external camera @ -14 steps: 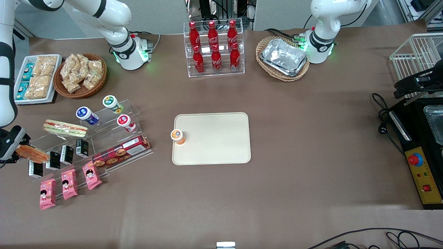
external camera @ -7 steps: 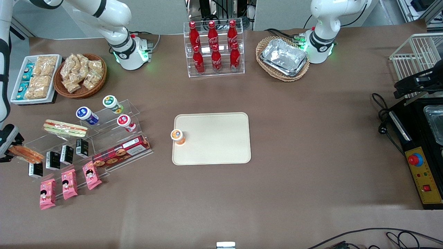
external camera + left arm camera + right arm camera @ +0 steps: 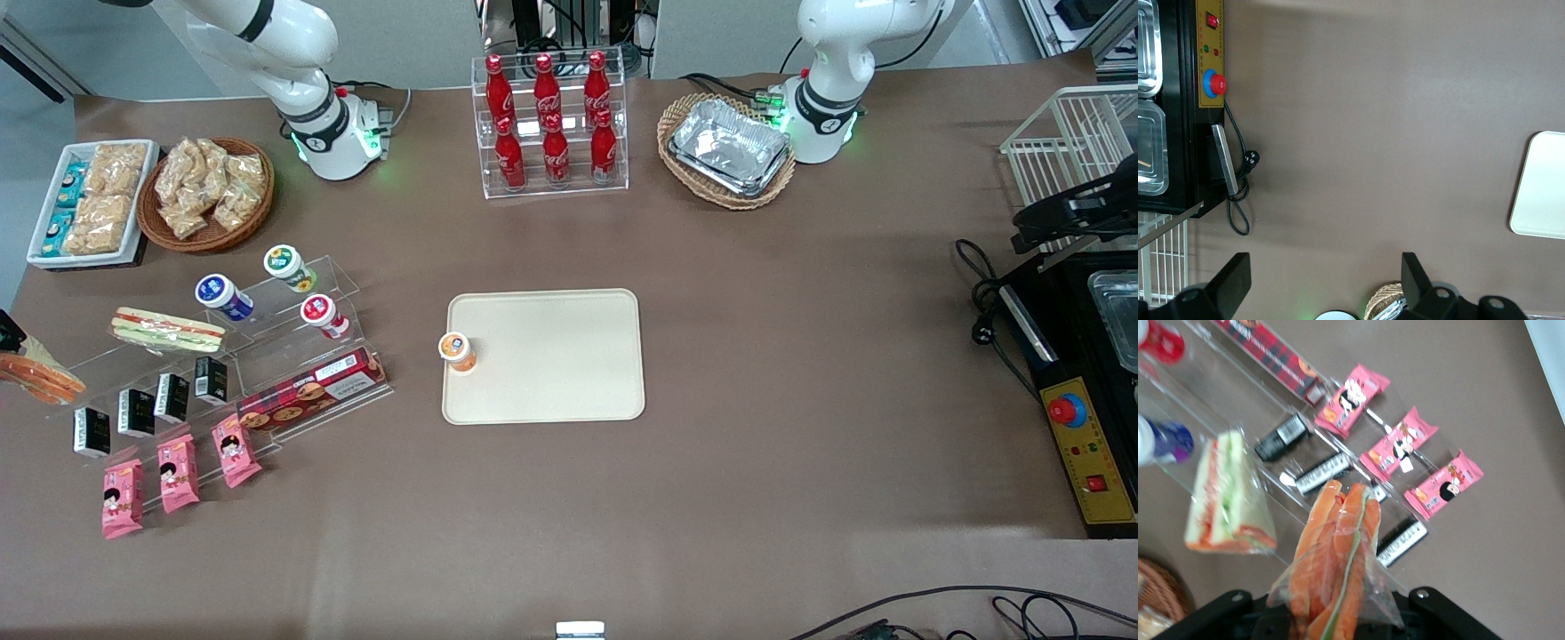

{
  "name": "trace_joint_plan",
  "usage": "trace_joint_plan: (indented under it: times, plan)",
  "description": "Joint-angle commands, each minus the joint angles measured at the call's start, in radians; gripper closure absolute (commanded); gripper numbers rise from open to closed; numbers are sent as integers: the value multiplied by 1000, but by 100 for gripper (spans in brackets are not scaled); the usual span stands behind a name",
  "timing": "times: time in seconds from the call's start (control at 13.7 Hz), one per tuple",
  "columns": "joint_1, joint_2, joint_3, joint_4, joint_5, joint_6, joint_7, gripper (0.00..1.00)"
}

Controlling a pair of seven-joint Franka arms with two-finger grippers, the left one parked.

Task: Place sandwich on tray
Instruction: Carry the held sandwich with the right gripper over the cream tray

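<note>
sandwich [image 3: 1338, 567]: the orange-filled wedge in clear wrap, up off the acrylic shelf [image 3: 267, 373] and hanging over the table [image 3: 800, 356] at the working arm's end. In the front view it only peeks in at the frame edge [image 3: 36, 378].

pincer [image 3: 1328, 617]: shut on the sandwich, fingers pressing the bread faces from both sides at 1 end of the wedge. The rest sticks out free past the fingers.

tray [image 3: 544, 356]: cream tray mid-table, well apart from the sandwich. 1 orange-lidded cup [image 3: 457, 349] sits at the edge nearest the shelf; everything else on it is bare.

other sandwich [image 3: 1228, 497]: green and red filling, lying on the shelf near the black packs [image 3: 1281, 437] and pink packs [image 3: 1398, 447]. Not the one we want.

how it handles: my guess is light, soft and squashy, and the film looks slick and loose. Squeeze hard and the filling mashes; too soft and it slides out. Holding across the bread faces seems right, not the baggy wrap.

next bit: carry it over to the bare part of the tray, clear of the cup, and set it down low tbh.
</note>
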Motion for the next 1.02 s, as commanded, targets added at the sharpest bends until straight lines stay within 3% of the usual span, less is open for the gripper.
trace_joint_plan:
  times: [0.0,0.29,0.66,0.95]
  plan:
    - [77,-2,-1,52,1,-87,216,100]
    - [218,-2,0,52,7,-93,435,100]
    - [486,8,8,51,27,-86,798,100]
    - [532,51,212,51,27,-29,1124,100]
